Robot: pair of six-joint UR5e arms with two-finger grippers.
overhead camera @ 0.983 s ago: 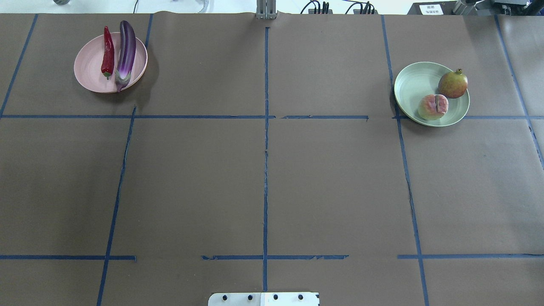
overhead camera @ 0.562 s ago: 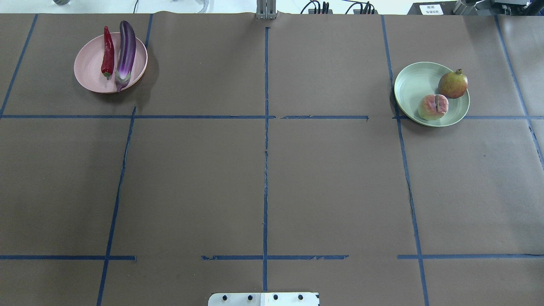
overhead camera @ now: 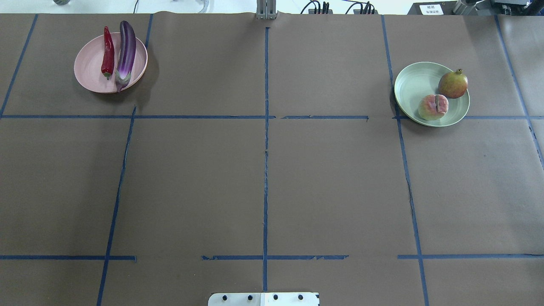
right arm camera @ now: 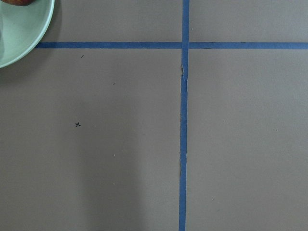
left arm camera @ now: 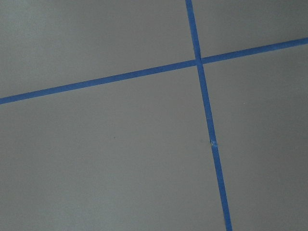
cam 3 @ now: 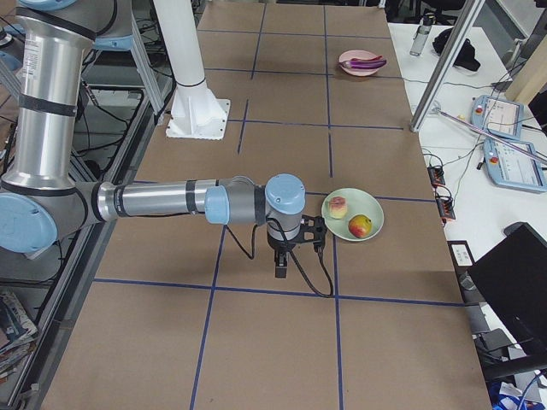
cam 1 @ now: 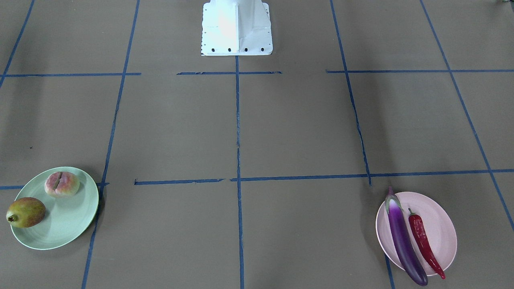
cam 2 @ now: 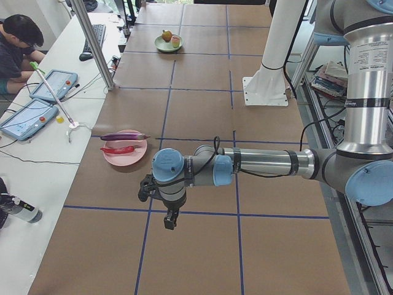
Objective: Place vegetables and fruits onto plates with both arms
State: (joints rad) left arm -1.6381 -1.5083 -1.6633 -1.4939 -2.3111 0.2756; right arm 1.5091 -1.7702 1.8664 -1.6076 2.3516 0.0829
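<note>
The purple eggplant [overhead camera: 126, 51] and the red chili pepper [overhead camera: 108, 53] lie side by side on the pink plate [overhead camera: 87, 70] at the far left. The peach [overhead camera: 433, 106] and the pomegranate [overhead camera: 453, 84] sit on the mint green plate [overhead camera: 412, 87] at the far right. Both arms are out of the overhead and front views. My left gripper [cam 2: 171, 220] hangs above the table, near the pink plate [cam 2: 116, 158]. My right gripper [cam 3: 280, 266] hangs just beside the mint plate [cam 3: 376, 224]. I cannot tell whether either is open or shut.
The brown table cover carries a grid of blue tape lines [overhead camera: 265, 127]. The white base block [cam 1: 237, 28] stands at the robot's side. An operator [cam 2: 15, 43] and tablets sit at a side table. A metal post [cam 2: 92, 43] stands by the table's far edge.
</note>
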